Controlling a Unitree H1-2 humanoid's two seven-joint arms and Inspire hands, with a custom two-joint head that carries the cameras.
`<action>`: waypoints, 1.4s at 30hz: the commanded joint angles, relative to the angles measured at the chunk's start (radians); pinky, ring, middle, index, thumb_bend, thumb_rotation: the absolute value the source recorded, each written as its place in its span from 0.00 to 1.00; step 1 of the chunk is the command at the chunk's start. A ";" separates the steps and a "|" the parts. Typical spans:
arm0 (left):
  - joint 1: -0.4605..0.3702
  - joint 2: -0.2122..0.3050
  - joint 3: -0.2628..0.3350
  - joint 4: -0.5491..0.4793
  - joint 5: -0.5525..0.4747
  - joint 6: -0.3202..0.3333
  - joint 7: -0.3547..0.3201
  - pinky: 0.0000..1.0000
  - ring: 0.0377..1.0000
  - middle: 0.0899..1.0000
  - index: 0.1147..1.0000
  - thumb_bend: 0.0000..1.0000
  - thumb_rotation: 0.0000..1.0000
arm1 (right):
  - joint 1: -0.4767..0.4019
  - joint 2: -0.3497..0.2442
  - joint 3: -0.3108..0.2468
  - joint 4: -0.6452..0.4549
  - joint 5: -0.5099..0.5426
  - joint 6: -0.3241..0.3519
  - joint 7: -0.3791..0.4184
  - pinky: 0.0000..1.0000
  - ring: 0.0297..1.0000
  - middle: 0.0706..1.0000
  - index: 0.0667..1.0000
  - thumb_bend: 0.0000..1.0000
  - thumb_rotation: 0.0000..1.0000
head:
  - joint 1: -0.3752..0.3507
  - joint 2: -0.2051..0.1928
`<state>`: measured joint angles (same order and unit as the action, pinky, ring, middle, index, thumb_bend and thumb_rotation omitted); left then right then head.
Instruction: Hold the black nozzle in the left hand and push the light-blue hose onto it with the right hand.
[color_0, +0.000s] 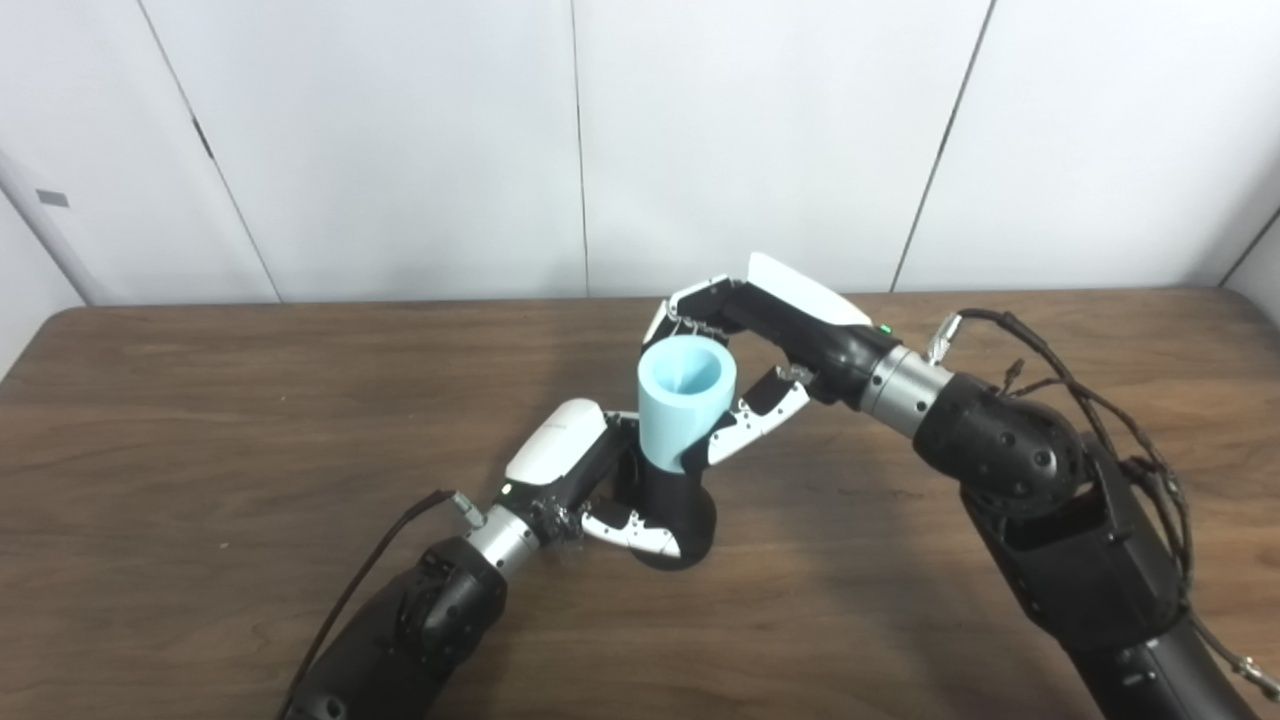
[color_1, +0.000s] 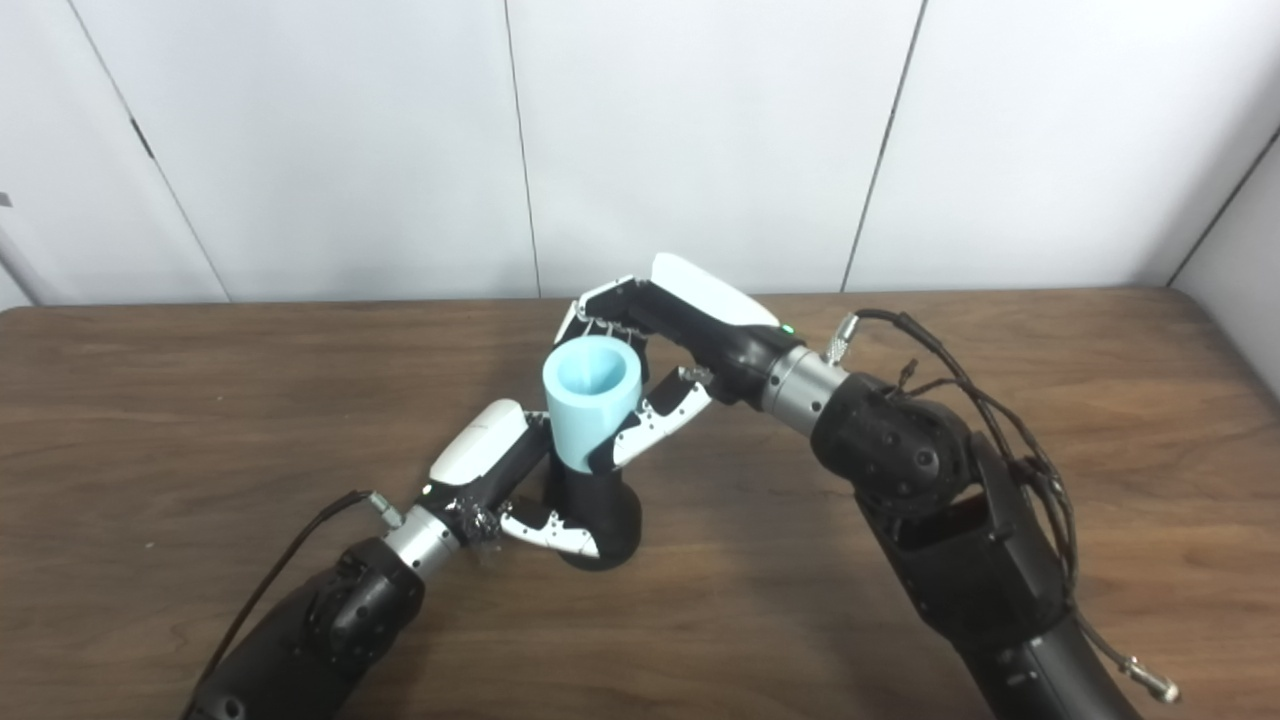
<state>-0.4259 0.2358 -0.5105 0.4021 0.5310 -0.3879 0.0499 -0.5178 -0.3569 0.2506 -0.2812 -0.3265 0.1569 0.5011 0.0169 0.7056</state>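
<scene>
The black nozzle (color_0: 678, 515) stands on its flared base on the wooden table (color_0: 200, 450), near the middle. My left hand (color_0: 590, 480) is shut on its lower part, thumb across the front. The light-blue hose (color_0: 683, 403), a short thick tube with its open end up, sits on the nozzle's top, tilted slightly. My right hand (color_0: 745, 350) is shut on the hose, fingers behind its rim and thumb on its right side. The same shows in the right eye view, with the hose (color_1: 590, 405) on the nozzle (color_1: 597, 515).
The table's far edge meets a white panelled wall (color_0: 400, 150). Loose cables (color_0: 1110, 400) hang along my right forearm. A thin black cable (color_0: 370, 580) runs along my left forearm.
</scene>
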 joint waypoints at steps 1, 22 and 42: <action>0.095 0.008 -0.051 0.047 0.053 0.069 -0.097 0.37 0.41 0.45 0.44 0.50 0.00 | -0.034 -0.004 -0.023 -0.020 0.006 -0.020 -0.027 0.31 0.38 0.44 0.49 0.52 0.00 | -0.001 0.001; 0.097 0.011 -0.055 0.026 0.049 0.088 -0.108 0.38 0.41 0.44 0.44 0.50 0.00 | 0.013 0.051 -0.041 -0.005 -0.016 -0.019 -0.089 0.29 0.37 0.43 0.52 0.51 0.00 | 0.001 0.015; 0.096 0.011 -0.053 0.020 0.050 0.098 -0.108 0.38 0.40 0.44 0.45 0.50 0.00 | 0.025 -0.020 -0.024 -0.058 0.020 0.035 -0.012 0.30 0.37 0.45 0.50 0.51 0.00 | 0.003 0.021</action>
<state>-0.4119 0.2358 -0.5145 0.3708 0.5310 -0.3618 0.0473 -0.4722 -0.3524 0.2301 -0.3045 -0.3125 0.1896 0.4748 0.0184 0.7256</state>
